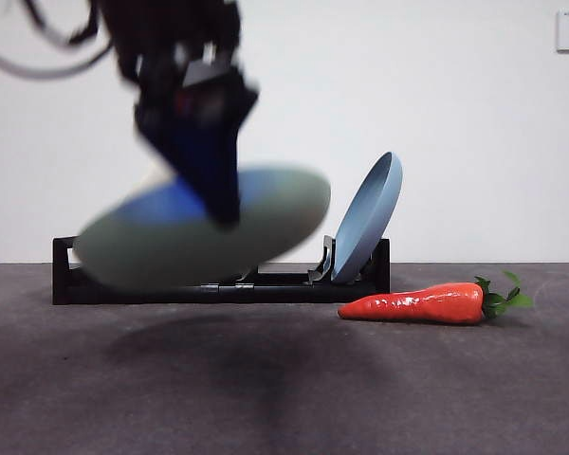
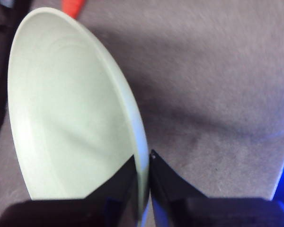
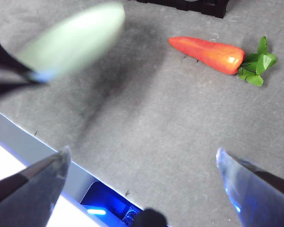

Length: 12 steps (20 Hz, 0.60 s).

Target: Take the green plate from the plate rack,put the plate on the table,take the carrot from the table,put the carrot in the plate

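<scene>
Green plate (image 1: 204,237) out of the plate rack (image 1: 218,280), held in the air, not yet set on the table (image 1: 284,379).
The left tool (image 2: 143,163) is clamped on the plate rim; the right tool (image 3: 142,163) is held apart, waiting. The carrot (image 1: 415,305) is untouched on the table beside the rack; a blue plate (image 1: 368,216) is left racked.

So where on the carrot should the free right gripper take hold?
Across the thick part of the carrot, just short of the leaves, coming from above. It lies flat on the table, so only its two long sides are reachable, and the tapered tip would slip. The right gripper is open.
</scene>
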Each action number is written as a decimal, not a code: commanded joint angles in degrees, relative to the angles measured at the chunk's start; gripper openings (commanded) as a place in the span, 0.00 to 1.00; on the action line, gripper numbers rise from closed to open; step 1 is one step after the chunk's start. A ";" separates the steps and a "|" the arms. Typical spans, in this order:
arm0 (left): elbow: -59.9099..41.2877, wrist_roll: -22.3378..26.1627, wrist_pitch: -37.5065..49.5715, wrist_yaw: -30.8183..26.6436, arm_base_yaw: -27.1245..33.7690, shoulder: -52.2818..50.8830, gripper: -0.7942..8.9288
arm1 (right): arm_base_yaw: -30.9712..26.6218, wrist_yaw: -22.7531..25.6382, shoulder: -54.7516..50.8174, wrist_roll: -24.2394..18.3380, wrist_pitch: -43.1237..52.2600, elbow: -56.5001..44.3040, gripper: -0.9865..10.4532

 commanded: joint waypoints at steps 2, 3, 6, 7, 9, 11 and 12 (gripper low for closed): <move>-8.31 6.10 11.54 -1.14 -1.25 0.42 0.08 | 0.13 0.09 0.13 0.35 0.50 0.17 0.66; -10.40 7.04 14.12 -1.73 -1.60 1.03 0.08 | 0.13 0.09 0.15 0.33 0.52 0.17 0.66; -13.62 8.37 17.38 -1.95 -1.68 3.69 0.08 | 0.13 0.09 0.15 0.35 0.72 0.17 0.66; -13.94 8.17 18.05 -1.84 -1.66 5.09 0.07 | 0.13 0.09 0.28 0.35 0.87 0.17 0.66; -13.94 6.29 18.14 -1.07 -1.62 7.74 0.09 | 0.13 0.11 0.61 0.35 0.98 0.17 0.66; -13.94 3.58 17.90 1.68 -1.62 8.79 0.22 | 0.13 0.11 1.33 0.35 1.14 0.17 0.66; -13.94 2.78 18.10 2.75 -1.66 8.76 0.29 | 0.13 0.11 1.77 0.33 1.22 0.17 0.66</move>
